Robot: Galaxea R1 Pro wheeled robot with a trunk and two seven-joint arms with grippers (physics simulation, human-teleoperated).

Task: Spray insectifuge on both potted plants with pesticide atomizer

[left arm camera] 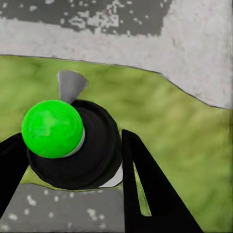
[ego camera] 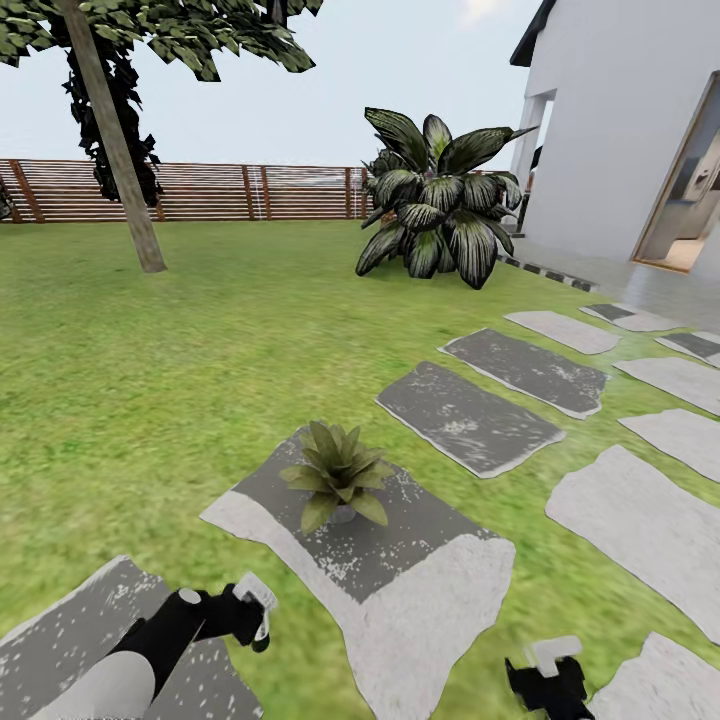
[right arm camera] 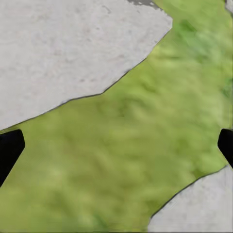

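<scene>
I take the slab [ego camera: 420, 590] under the plant [ego camera: 335, 478] as my landmark: the little rosette in its grey pot stands on the slab's darker far half, upright, and I can see only this one. My left gripper [ego camera: 255, 610] hangs just short of the slab's near-left edge, over grass, and most of its arm is cut off by the frame's bottom edge. In the left wrist view the gripper [left arm camera: 73, 160] has its black fingers [left arm camera: 145, 189] pinched on the atomizer [left arm camera: 73, 145] — I see it end-on, a dark round body with a bright green ball on top and a grey nozzle tip poking past it, so its label and length are hidden from me. The right gripper [ego camera: 548, 680] sits off the slab's near-right corner, half cut away at the bottom of the head view; in its own wrist view just the two finger tips [right arm camera: 9, 150] peek in at opposite edges, spread wide over grass [right arm camera: 126, 160] with nothing between them. Beyond the slab, more stepping stones [ego camera: 470, 415] run toward a bush [ego camera: 440, 200], a house wall [ego camera: 620, 120] and the fence [ego camera: 200, 190].
</scene>
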